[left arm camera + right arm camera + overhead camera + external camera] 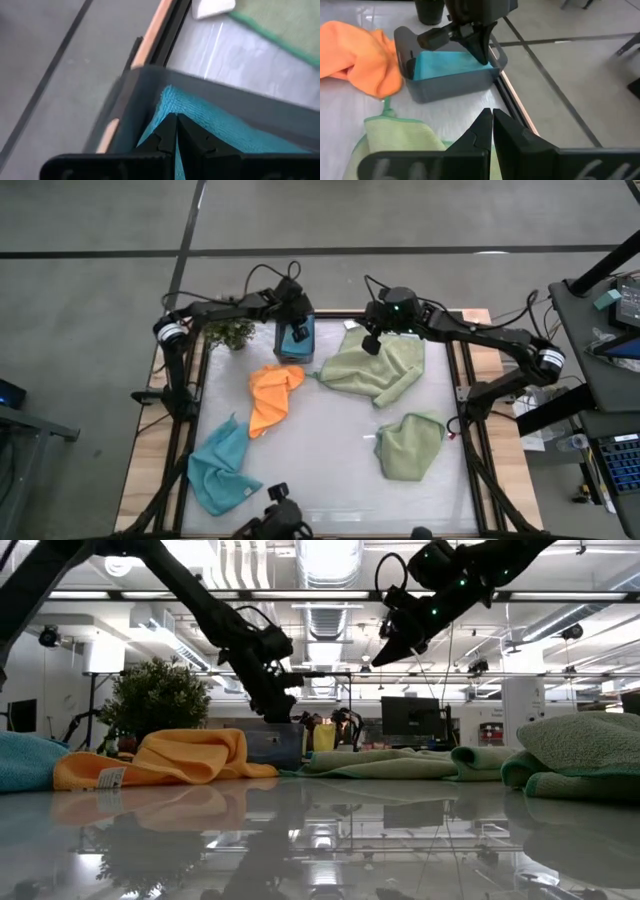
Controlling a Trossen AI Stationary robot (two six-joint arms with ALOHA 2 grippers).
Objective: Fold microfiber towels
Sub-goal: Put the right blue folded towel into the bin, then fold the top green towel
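1. The left tool (482, 56), clenched, presses a folded light blue microfiber towel (447, 64) down into the small dark grey box (451, 84), probably to seat it flat.
2. The right tool (371, 343), clenched and empty, hovers over the crumpled sage green towel (375, 367) on the tabletop (320, 450), seemingly next.

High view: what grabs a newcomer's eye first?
The orange towel, bunched mid-table, is the brightest thing. Behind it the left gripper, shut, dips into the grey box at the far edge, where a blue towel lies. The right gripper, shut, hangs above a crumpled green towel.
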